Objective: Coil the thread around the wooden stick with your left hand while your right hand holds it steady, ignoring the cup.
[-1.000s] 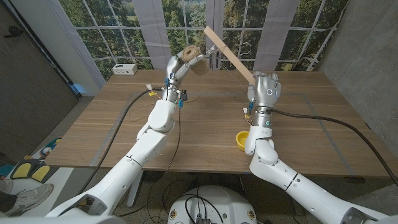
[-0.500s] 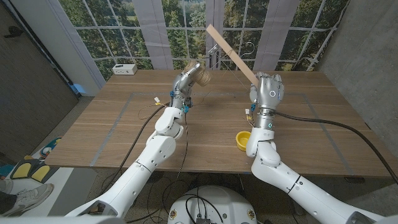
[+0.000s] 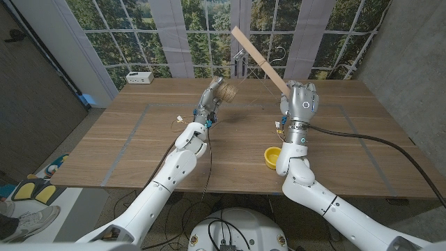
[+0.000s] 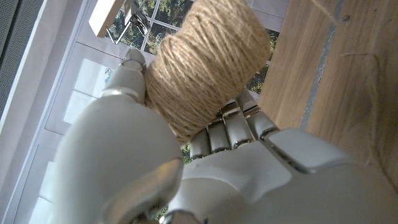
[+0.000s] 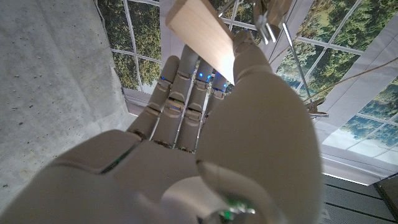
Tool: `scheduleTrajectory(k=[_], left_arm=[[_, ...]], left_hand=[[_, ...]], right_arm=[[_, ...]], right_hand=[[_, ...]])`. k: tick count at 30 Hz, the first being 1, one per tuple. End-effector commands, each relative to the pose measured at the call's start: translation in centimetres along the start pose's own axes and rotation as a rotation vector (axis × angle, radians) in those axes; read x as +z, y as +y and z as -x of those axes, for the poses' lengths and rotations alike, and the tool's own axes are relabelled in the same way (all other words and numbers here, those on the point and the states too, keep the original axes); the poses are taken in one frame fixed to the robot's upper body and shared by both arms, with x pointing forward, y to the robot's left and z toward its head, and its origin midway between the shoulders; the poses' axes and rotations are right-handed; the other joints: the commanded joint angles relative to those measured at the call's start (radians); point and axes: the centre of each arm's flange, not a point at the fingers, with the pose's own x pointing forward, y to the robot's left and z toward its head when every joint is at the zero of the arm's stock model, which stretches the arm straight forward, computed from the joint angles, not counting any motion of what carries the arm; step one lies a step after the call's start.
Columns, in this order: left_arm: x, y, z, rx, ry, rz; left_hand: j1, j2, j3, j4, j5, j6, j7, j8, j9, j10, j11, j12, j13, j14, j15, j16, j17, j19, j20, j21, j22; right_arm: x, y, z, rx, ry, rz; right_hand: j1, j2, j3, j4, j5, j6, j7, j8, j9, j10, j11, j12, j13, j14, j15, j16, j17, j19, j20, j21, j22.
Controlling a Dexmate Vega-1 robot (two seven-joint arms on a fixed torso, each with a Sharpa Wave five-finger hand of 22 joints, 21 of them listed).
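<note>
- The left robot hand (image 3: 214, 91) is raised above the far middle of the worktop (image 3: 125, 150) and grasps a spool (image 3: 226, 91) of tan thread.
- In the left wrist view the spool (image 4: 208, 59) sits between the thumb and the fingers (image 4: 233, 124), its wound thread plainly visible.
- The right robot hand (image 3: 301, 102) is raised over the worktop's right half, back toward the camera, and clasps the lower end of the stick (image 3: 258, 59).
- The stick slants up and away from the right robot hand toward the windows, its free end high above the worktop's far edge.
- In the right wrist view the stick (image 5: 202, 34) passes between the thumb and the fingers (image 5: 180, 87), with its flat pale end showing.
- A thin thread strand (image 3: 254, 78) runs from the spool toward the stick; whether any turns already lie on the stick cannot be told.
- A yellow cup (image 3: 271, 157) stands on the worktop near the front edge, just beside the right forearm.
- A small white box (image 3: 140, 77) sits at the far left corner of the worktop.
</note>
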Motion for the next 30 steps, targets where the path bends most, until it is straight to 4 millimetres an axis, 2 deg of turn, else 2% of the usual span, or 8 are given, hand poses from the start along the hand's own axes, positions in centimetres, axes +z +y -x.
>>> scheduleTrajectory(k=[1,8,16,30], left_arm=[[2.3,1.8,-1.8,0.06,0.0,-0.122],[4.6,2.1,-3.2,0.034,-0.008,-0.192],[7.7,2.2,-4.9,0.005,-0.029,-0.3],[12.6,1.6,-7.7,-0.043,0.059,-0.441]], left_hand=[[0.072,0.148,0.083,0.075,-0.004,0.221,-0.075,0.0,0.001,0.327,-0.217,-0.003,-0.003,0.072,-0.182,-0.006,0.0,-0.006,-0.002,0.004,0.002],[0.066,0.146,0.083,0.076,-0.006,0.223,-0.071,-0.005,-0.001,0.325,-0.22,-0.018,-0.019,0.051,-0.18,-0.015,-0.003,-0.027,0.008,0.001,0.003],[0.064,0.148,0.083,0.076,-0.007,0.231,-0.067,-0.006,-0.002,0.332,-0.217,-0.022,-0.027,0.05,-0.179,-0.014,-0.002,-0.03,0.008,0.002,0.003],[0.067,0.145,0.079,0.069,-0.009,0.24,-0.059,-0.009,-0.004,0.346,-0.218,-0.029,-0.042,0.056,-0.178,-0.008,0.001,-0.031,0.009,0.006,0.002]], right_arm=[[0.2,-0.1,0.3,-0.01,-0.052,-0.028],[0.3,-0.7,0.4,-0.02,-0.076,-0.057],[0.4,-0.8,0.6,-0.023,-0.104,-0.067],[1.3,-1.1,1.1,-0.027,-0.175,-0.04]], right_hand=[[0.099,0.114,0.007,0.003,0.06,0.09,-0.081,0.004,0.047,0.063,-0.058,0.002,0.003,0.18,-0.221,0.001,0.003,-0.006,-0.11,0.011,0.002],[0.099,0.113,0.007,0.003,0.061,0.091,-0.082,0.004,0.048,0.064,-0.059,0.003,0.006,0.181,-0.221,-0.002,0.006,-0.009,-0.112,0.013,0.002],[0.099,0.113,0.006,0.003,0.061,0.091,-0.081,0.003,0.048,0.063,-0.06,0.0,0.007,0.181,-0.221,-0.005,0.009,-0.01,-0.114,0.015,0.002],[0.099,0.113,0.005,0.003,0.061,0.093,-0.084,0.002,0.048,0.065,-0.063,-0.002,0.009,0.183,-0.221,-0.009,0.014,-0.012,-0.115,0.018,0.002]])
